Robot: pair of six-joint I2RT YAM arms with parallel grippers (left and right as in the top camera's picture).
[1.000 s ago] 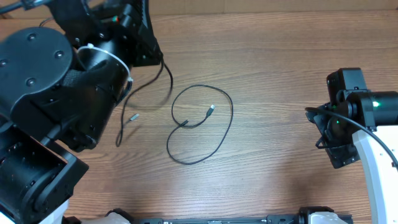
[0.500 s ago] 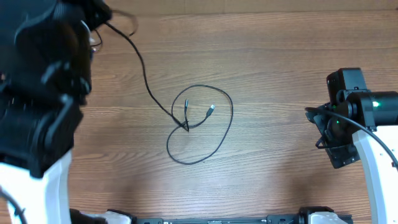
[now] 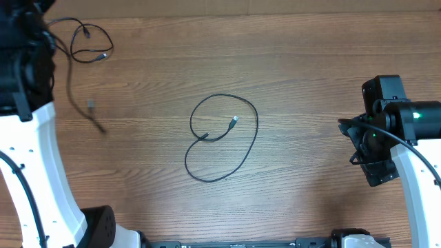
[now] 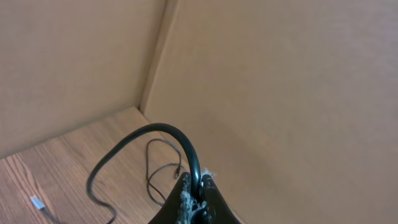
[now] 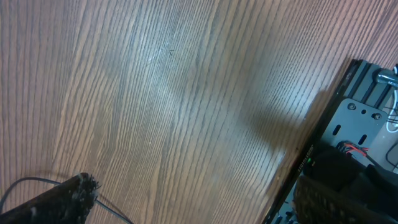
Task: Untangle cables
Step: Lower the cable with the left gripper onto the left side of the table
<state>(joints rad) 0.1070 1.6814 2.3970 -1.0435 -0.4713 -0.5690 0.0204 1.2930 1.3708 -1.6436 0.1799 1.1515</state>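
One thin black cable (image 3: 256, 124) lies in a loose double loop in the middle of the table, its silver plug (image 3: 235, 122) inside the loop. Another cable (image 3: 110, 41) lies at the far back left in small loops, and a third hangs there, a blurred strand with a plug (image 3: 91, 104) trailing down. In the left wrist view my left gripper (image 4: 198, 184) is shut on this cable (image 4: 180, 134), which arches up out of the jaws; its plug (image 4: 37, 203) lies low left. My right gripper (image 5: 199, 199) stands wide open over bare wood at the table's right side (image 3: 375, 148), holding nothing.
Cardboard walls (image 4: 280, 81) stand behind the table's back left corner. The left arm (image 3: 27, 76) rises along the left edge. A black rail with electronics (image 5: 348, 137) runs beside the right gripper. A thin strand of cable (image 5: 25, 182) passes its left finger.
The left arm has swung to the back left, pulling its cable out of the middle loop. Another cable stays in the middle. The right arm has not moved.
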